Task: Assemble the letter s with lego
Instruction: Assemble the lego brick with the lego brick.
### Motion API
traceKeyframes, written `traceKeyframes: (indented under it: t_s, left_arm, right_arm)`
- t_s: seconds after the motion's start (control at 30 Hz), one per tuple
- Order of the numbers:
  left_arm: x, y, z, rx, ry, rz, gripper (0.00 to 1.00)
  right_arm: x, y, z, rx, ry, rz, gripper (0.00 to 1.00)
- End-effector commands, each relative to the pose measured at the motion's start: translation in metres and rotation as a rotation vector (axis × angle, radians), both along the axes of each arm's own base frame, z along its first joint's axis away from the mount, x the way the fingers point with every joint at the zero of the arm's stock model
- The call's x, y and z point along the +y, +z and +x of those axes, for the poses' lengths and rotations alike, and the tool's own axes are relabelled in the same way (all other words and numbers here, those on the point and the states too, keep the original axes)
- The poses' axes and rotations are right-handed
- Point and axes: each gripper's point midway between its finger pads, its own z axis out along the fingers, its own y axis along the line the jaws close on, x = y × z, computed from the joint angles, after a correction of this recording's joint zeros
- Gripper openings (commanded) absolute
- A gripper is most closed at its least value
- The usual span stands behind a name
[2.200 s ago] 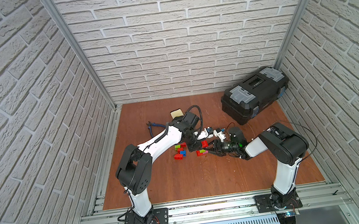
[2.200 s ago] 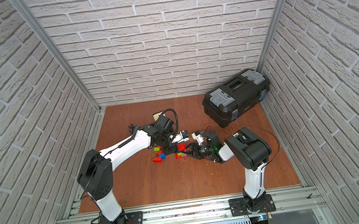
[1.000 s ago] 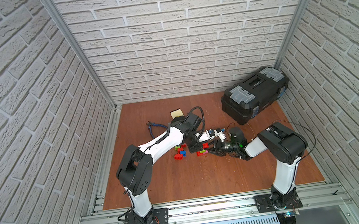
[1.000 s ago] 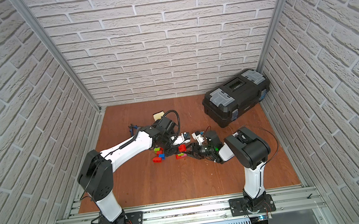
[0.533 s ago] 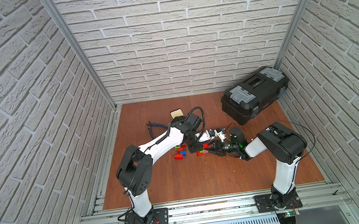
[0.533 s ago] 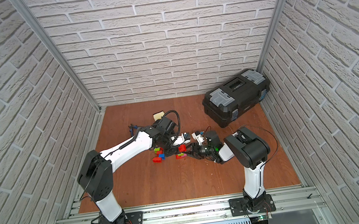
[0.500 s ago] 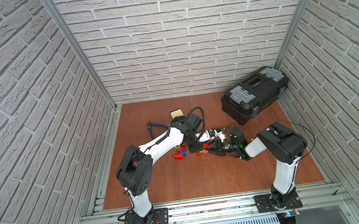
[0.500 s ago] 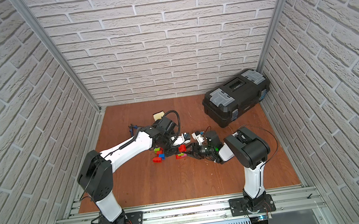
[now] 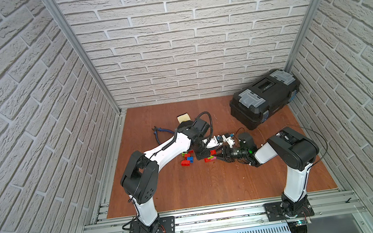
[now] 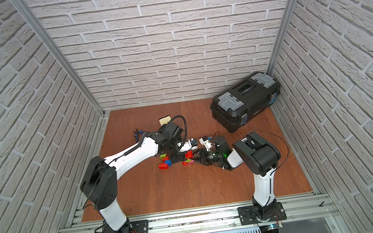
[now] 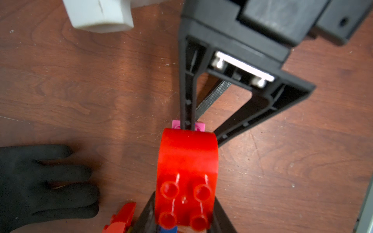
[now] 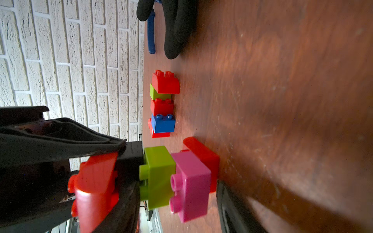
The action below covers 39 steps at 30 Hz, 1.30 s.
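Note:
My left gripper [image 11: 184,222] is shut on a red curved lego brick [image 11: 186,177], held just above a small stack standing upright on the wooden floor. The stack is a lime green brick [image 12: 159,177], a pink brick [image 12: 191,185] and a red brick [image 12: 203,155]. My right gripper [image 12: 177,211] is closed on this stack, one finger against the lime brick and one against the red. Both grippers meet mid-floor in both top views, left [image 9: 202,155] and right [image 9: 220,154]. Loose red, lime and blue bricks [image 12: 163,105] lie beside them.
A black glove [image 11: 40,181] lies next to the bricks, with blue-handled pliers [image 9: 160,133] and a beige sponge [image 9: 183,117] behind my left arm. A white part [image 11: 99,14] sits near the grippers. A black toolbox [image 9: 264,97] stands at the back right.
The left wrist shifted slightly toward the right gripper about two seconds ago. Nothing visibly moves over the last second.

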Motion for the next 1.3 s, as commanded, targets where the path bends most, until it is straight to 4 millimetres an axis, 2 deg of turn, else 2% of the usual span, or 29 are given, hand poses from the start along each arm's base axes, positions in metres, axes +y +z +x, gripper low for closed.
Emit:
traceKeyframes:
  t_s: [0.0,0.6,1.03,1.27]
  left_arm:
    - [0.015,-0.032,-0.010,0.060,-0.008,0.112,0.17]
    - [0.005,-0.048,-0.011,0.077,-0.016,0.112,0.19]
    - [0.004,-0.021,-0.004,0.021,0.003,0.060,0.32]
    - [0.003,-0.012,-0.003,0.007,0.006,0.040,0.38]
  right_arm:
    - [-0.016,-0.046,-0.018,0.147,-0.045,-0.108,0.60]
    - [-0.013,-0.045,-0.017,0.151,-0.043,-0.068,0.61]
    - [-0.006,-0.029,-0.012,0.120,-0.032,-0.006,0.62]
    - [-0.008,-0.031,-0.014,0.124,-0.035,-0.009,0.63]
